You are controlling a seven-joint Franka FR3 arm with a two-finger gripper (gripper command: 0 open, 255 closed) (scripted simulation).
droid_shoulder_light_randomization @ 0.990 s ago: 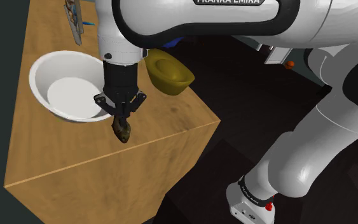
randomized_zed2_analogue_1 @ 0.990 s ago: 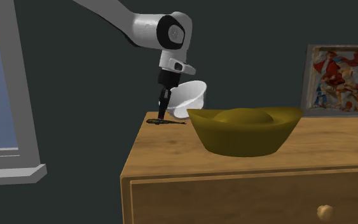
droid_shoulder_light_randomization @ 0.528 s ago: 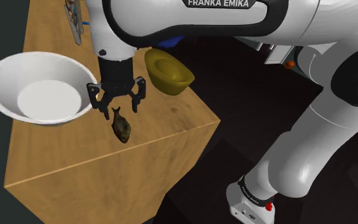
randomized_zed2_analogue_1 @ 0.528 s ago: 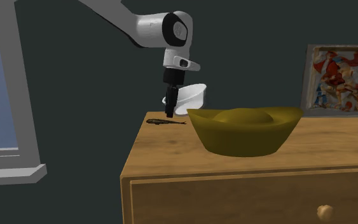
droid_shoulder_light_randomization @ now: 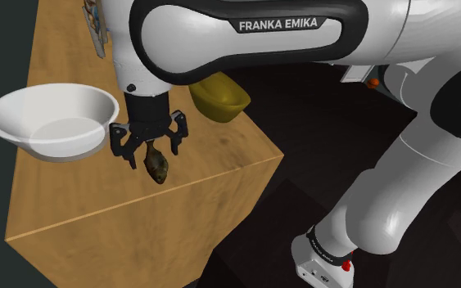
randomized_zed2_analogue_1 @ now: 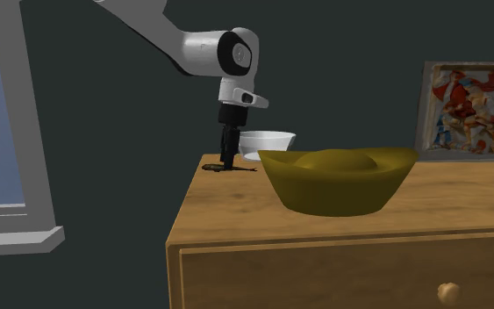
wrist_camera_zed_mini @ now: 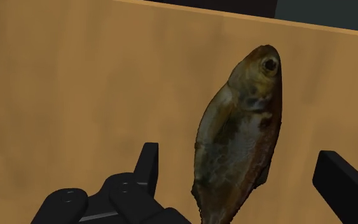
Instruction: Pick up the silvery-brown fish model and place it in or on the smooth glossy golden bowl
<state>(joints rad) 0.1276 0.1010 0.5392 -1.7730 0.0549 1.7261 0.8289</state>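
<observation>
both fingers [wrist_camera_zed_mini: 149, 165] lower, astride fish [wrist_camera_zed_mini: 238, 133]

One fish [wrist_camera_zed_mini: 238, 146], two bowls [droid_shoulder_light_randomization: 56, 141] [randomized_zed2_analogue_1: 337, 189] (one picture [randomized_zed2_analogue_1: 470, 105])

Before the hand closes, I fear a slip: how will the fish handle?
Lying flat and thin on the wooden top, the fish probably won't roll. Small beside the hand, it is likely light. Its tapering body might pivot when pinched.

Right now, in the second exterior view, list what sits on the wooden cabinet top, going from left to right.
fish model → white bowl → golden bowl → framed picture
</observation>
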